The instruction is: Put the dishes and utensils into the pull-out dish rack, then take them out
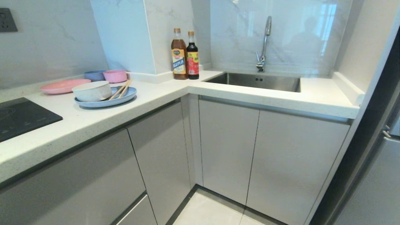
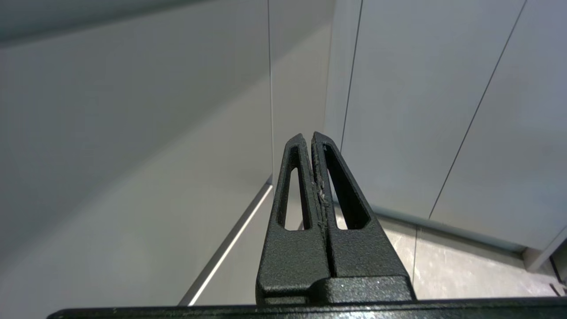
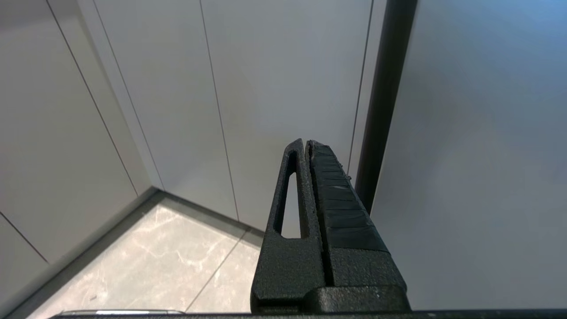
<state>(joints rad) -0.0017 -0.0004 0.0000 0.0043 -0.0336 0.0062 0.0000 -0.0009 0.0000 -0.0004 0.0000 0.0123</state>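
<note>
An off-white bowl [image 1: 92, 91] sits on a wide light-blue plate [image 1: 123, 97] on the counter's left run, with a pair of light-wood chopsticks [image 1: 122, 89] lying across the plate beside it. The pull-out dish rack is hidden behind shut cabinet fronts; I cannot tell which front belongs to it. Neither arm shows in the head view. My left gripper [image 2: 308, 137] is shut and empty, held low and pointing at pale-grey cabinet doors [image 2: 421, 110]. My right gripper [image 3: 305, 142] is shut and empty too, facing cabinet doors [image 3: 266, 88] near a dark vertical edge.
A pink plate [image 1: 62, 86], a blue-grey bowl [image 1: 93, 75] and a pink bowl [image 1: 115, 76] stand behind the blue plate. Two sauce bottles [image 1: 185, 56] occupy the counter corner. A steel sink [image 1: 256, 81] with tap [image 1: 264, 43] lies right, a black hob [image 1: 22, 117] left, a grey appliance [image 1: 375, 175] far right.
</note>
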